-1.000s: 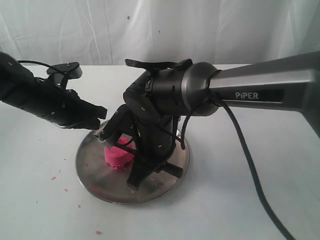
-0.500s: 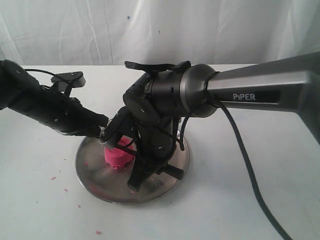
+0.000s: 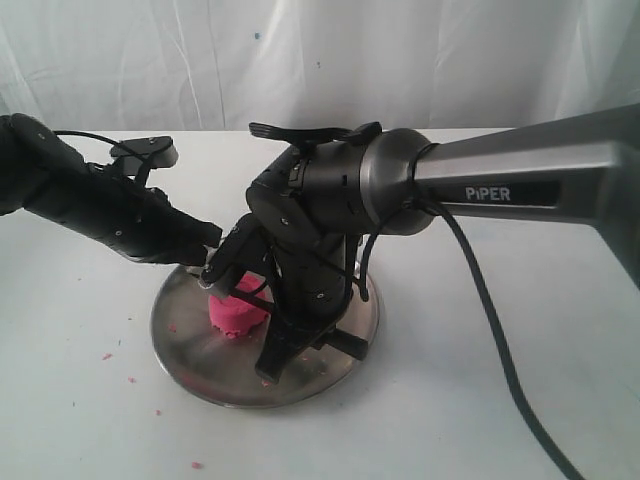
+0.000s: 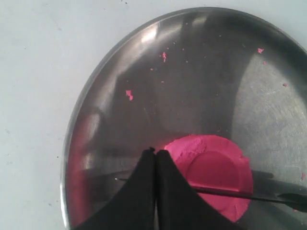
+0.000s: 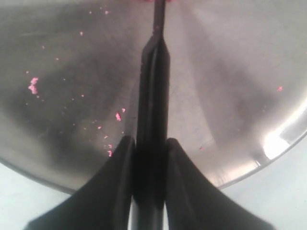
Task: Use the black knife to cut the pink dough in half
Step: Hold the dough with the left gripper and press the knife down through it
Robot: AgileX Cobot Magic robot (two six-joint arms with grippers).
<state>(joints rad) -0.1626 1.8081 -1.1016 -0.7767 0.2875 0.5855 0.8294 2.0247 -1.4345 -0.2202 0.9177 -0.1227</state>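
The pink dough (image 3: 236, 311) is one round puck on the steel plate (image 3: 180, 340). In the left wrist view the dough (image 4: 211, 167) lies just beyond my left gripper (image 4: 155, 152), which is shut and empty beside its edge. The black knife (image 4: 225, 192) shows there as a thin blade crossing the puck. My right gripper (image 5: 151, 143) is shut on the knife (image 5: 153, 96) by its handle, blade pointing away over the plate (image 5: 230, 86). In the exterior view the right gripper (image 3: 285, 345) points down beside the dough, and the left gripper (image 3: 210, 238) hovers at the plate's far left rim.
Tiny pink crumbs (image 3: 107, 355) dot the white table in front of the plate, with more crumbs (image 4: 129, 95) on the plate (image 4: 192, 72) itself. The bulky right arm (image 3: 400, 190) hangs over the plate and hides its middle. A white curtain backs the table.
My left arm has reached further right, bringing its shut tips to the plate's rim near the dough. The right arm, the knife and the dough have stayed put.
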